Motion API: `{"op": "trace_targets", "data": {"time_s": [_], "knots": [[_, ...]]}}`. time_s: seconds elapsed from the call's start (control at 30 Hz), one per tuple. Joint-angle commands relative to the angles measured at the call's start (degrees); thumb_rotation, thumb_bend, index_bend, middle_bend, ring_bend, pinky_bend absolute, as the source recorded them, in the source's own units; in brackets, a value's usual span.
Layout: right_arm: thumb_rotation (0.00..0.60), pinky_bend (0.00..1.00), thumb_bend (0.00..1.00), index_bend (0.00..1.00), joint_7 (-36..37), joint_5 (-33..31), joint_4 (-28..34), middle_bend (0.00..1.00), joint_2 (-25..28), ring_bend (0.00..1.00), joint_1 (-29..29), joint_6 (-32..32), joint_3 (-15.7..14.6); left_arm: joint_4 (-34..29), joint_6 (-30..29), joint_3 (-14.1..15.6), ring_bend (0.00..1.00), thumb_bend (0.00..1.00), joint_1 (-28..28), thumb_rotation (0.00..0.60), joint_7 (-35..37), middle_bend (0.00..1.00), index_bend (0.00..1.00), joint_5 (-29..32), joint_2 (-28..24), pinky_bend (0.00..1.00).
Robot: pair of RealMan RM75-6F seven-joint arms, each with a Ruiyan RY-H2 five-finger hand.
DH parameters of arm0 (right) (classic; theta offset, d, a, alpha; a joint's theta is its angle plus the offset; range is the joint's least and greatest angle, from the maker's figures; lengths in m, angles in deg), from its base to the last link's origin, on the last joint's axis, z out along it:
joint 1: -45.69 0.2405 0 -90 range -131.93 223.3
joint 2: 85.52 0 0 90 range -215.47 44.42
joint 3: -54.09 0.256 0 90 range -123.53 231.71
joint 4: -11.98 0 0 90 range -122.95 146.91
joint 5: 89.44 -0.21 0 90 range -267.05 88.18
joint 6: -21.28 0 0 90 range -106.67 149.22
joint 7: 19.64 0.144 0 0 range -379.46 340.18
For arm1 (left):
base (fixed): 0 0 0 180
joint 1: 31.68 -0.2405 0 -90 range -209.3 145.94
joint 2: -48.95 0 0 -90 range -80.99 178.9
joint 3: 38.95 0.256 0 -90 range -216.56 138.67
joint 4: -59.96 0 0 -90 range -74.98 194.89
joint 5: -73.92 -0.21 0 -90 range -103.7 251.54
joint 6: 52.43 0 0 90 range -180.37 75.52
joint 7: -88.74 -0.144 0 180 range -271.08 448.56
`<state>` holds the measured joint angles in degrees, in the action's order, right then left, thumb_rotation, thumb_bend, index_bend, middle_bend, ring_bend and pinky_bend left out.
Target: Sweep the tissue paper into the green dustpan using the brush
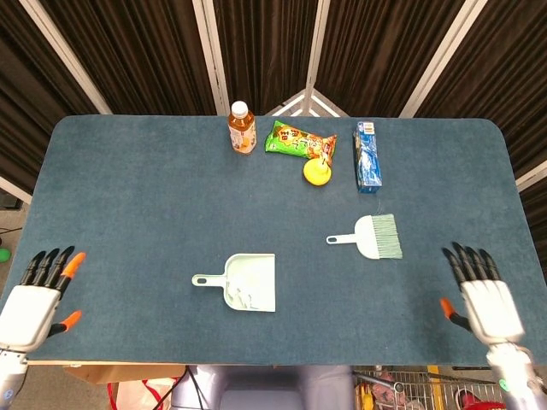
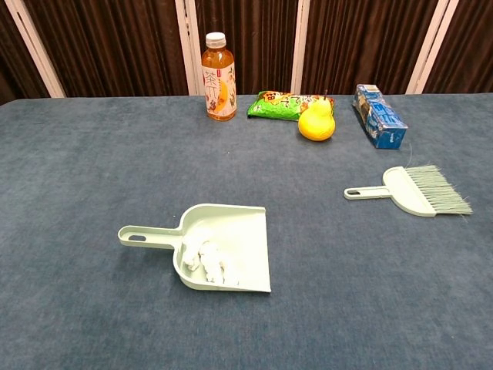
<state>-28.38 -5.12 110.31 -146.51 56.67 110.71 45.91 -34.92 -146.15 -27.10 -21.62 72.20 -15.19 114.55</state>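
Smooth plastic dustpan [image 2: 223,243] (matt cloth table [image 2: 92,154])

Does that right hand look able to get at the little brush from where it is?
Probably yes: the right hand is open, and only bare table lies between it and the brush.
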Motion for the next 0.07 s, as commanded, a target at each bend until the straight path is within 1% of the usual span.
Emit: {"op": "trace_targets", "data": {"time_s": [0.03, 0.07], "knots": [[0.6, 0.0, 0.36, 0.0, 2.66, 1.28, -2.7, 0.0, 1.08, 0.0, -3.17, 1.77, -1.39, 0.8, -0.2, -0.52, 0.0, 0.0, -0.93, 0.6, 0.41, 0.0, 0.0, -0.46, 0.3, 0.0], [0.6, 0.0, 0.36, 0.0, 2.7, 1.21, -2.72, 0.0, 1.05, 0.0, -3.31, 1.54, -0.98, 1.04, -0.01, -1.01, 0.0, 0.0, -1.03, 0.6, 0.37, 0.0, 0.0, -0.54, 0.58, 0.0]]}}
